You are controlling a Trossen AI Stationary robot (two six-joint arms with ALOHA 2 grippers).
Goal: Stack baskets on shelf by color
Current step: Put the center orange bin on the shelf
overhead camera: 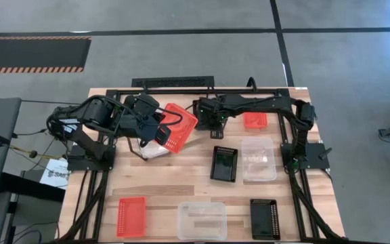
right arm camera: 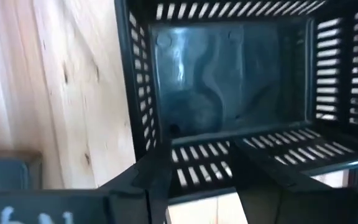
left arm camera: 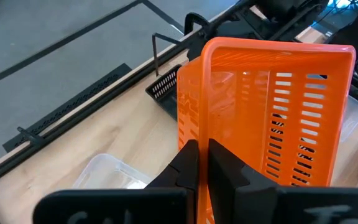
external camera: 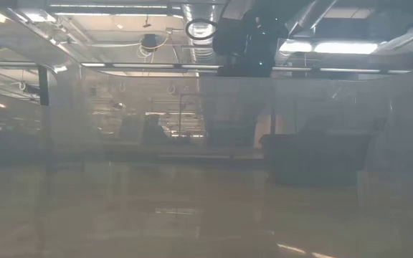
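1. left gripper (overhead camera: 160, 129) pinched on the rim of an orange-red basket (overhead camera: 179, 127), lifted and tilted over the back left of the table (overhead camera: 161, 181) (slotted walls, open side showing).
2. right gripper (overhead camera: 215, 122) near the back middle, fingers open above a black basket (right arm camera: 229, 81).
3. elsewhere on the table: another orange-red basket (overhead camera: 131, 215), clear basket (overhead camera: 202, 219), second black basket (overhead camera: 265, 218).

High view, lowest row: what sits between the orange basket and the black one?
A clear rectangular plastic basket lies there, touching neither, in the high view.
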